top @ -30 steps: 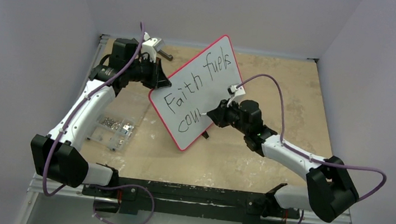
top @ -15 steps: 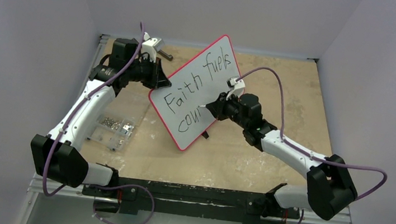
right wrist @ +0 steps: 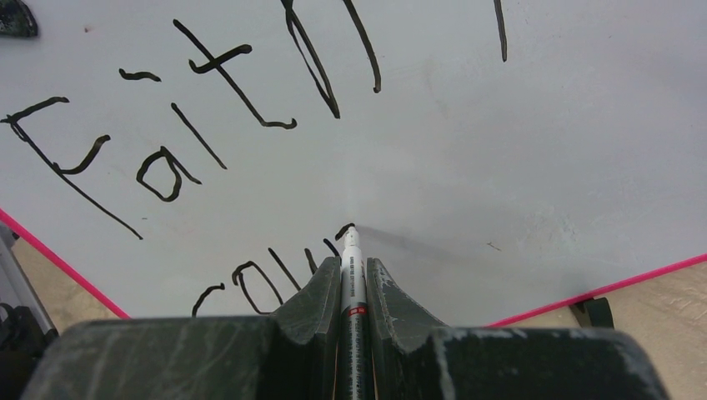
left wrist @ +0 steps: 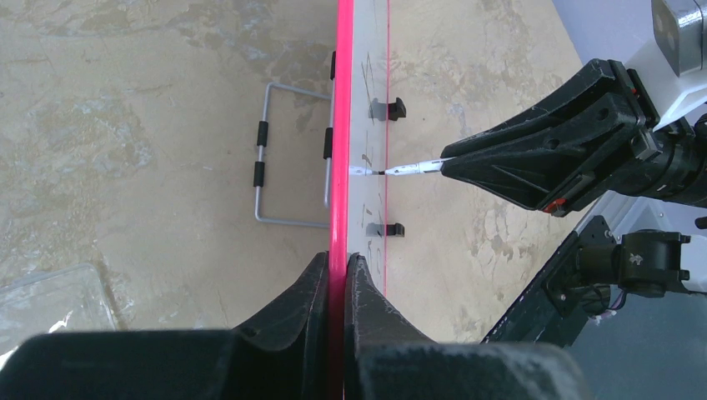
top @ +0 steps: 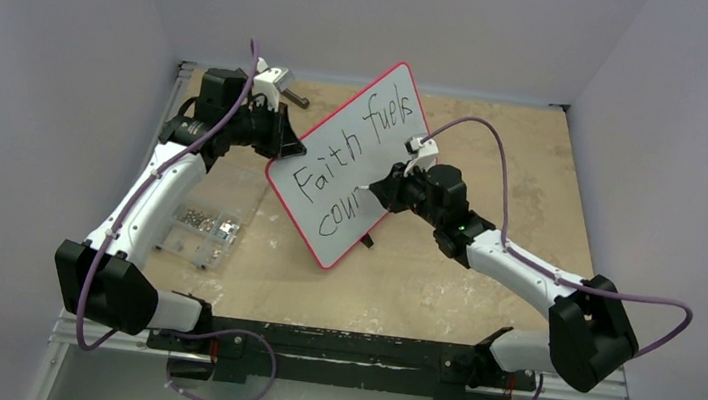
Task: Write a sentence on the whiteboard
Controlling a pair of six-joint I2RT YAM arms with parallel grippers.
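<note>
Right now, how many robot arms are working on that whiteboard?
2. The left gripper clamps the red edge of the whiteboard; the right gripper holds a marker, tip on the white face. No other arm shows.

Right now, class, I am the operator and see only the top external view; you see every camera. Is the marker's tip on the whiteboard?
Observer: Yes. In the right wrist view the marker tip touches the whiteboard, just after "cou".
Operator: How is the whiteboard held?
Observer: The left gripper is shut on its red rim, one finger on each face.
Operator: Anything behind it?
Observer: A grey wire frame, on the back side.
</note>
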